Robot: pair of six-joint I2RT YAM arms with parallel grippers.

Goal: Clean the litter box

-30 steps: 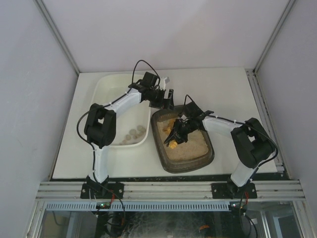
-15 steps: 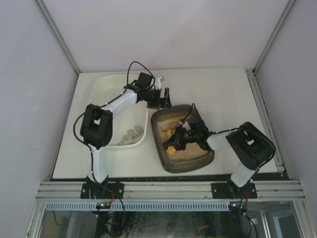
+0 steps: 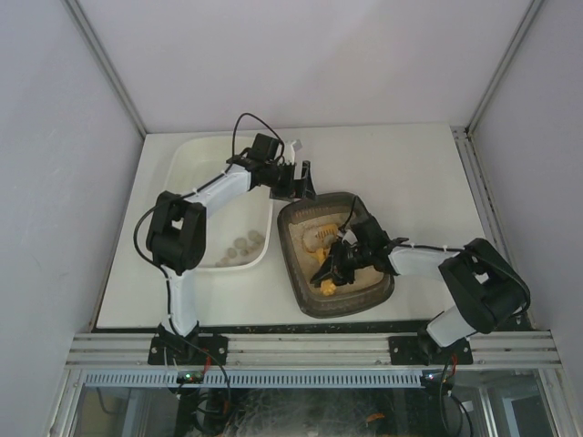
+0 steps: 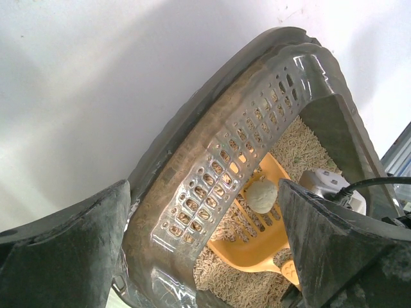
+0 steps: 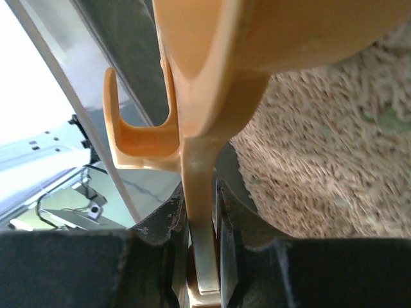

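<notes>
The dark, glossy litter box (image 4: pixel 192 192) holds beige litter (image 4: pixel 308 144) and an orange scoop (image 4: pixel 257 234).

- Overhead view: bright, soft, even light; only faint shadows lie under the arms on the white table (image 3: pixel 401 164).
- Left wrist view: sharp centre, with glare streaks on the litter box (image 4: pixel 192 186) rim; the dark foreground corners are blurred.
- Right wrist view: the close orange scoop (image 5: pixel 212 38) is soft, the litter (image 5: pixel 321 147) is smeared, and the left edge is overexposed.

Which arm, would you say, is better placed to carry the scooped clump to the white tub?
Right. The right gripper is shut on the handle of the orange scoop, and the clump lies in it, inside the litter box. The left gripper stands open and empty at the box's far rim.
</notes>
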